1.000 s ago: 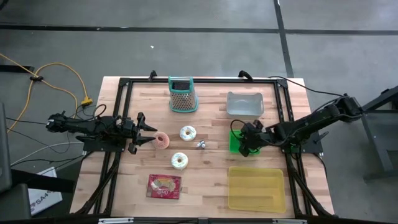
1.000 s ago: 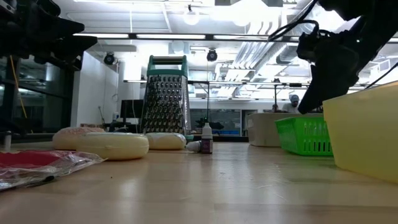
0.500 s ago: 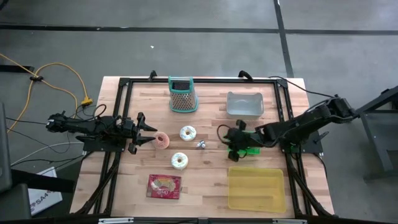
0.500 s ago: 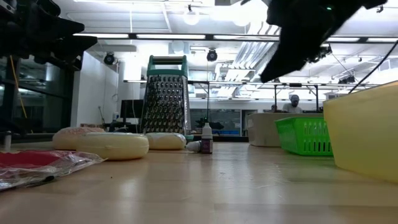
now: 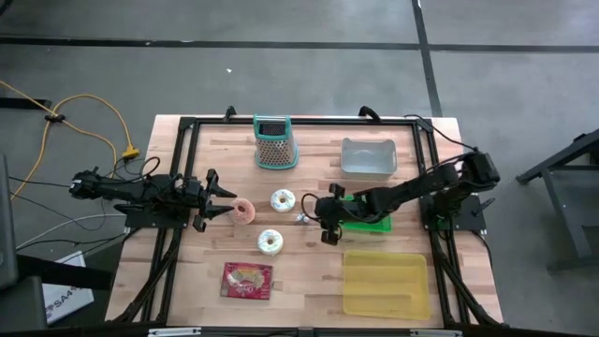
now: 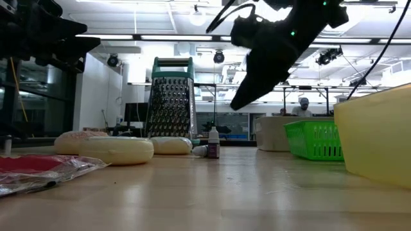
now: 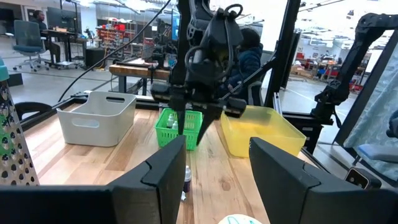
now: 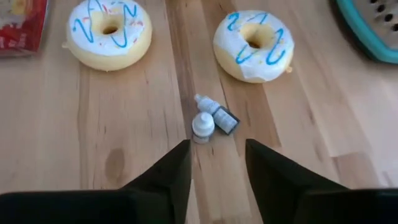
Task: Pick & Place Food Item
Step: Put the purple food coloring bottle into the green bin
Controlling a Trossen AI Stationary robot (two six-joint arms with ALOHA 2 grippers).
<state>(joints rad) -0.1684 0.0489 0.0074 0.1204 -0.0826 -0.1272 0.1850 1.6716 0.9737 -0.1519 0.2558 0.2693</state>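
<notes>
Two white donuts with blue icing (image 8: 109, 34) (image 8: 254, 45) and a pink donut (image 5: 244, 210) lie flat on the wooden table. My right gripper (image 8: 217, 168) hangs open above the table, slanting down over two small white bottles (image 8: 203, 124), with the white donuts just beyond them. In the high view it is at mid-table (image 5: 328, 227), left of the green basket (image 5: 370, 213). My left gripper (image 5: 225, 208) stands open and level at the table's left, its tips well above the height of the pink donut.
A metal grater (image 5: 275, 142) stands at the far edge and a white bin (image 5: 368, 156) at the far right. A yellow bin (image 5: 386, 284) sits near right. A red packet (image 5: 247, 280) lies near the front edge. One bottle stands upright and the other (image 8: 219, 113) lies on its side.
My right gripper has swung from over the green basket toward the table's left, rolling as it went, and now hangs over the small bottles near the white donuts. No object has moved.
</notes>
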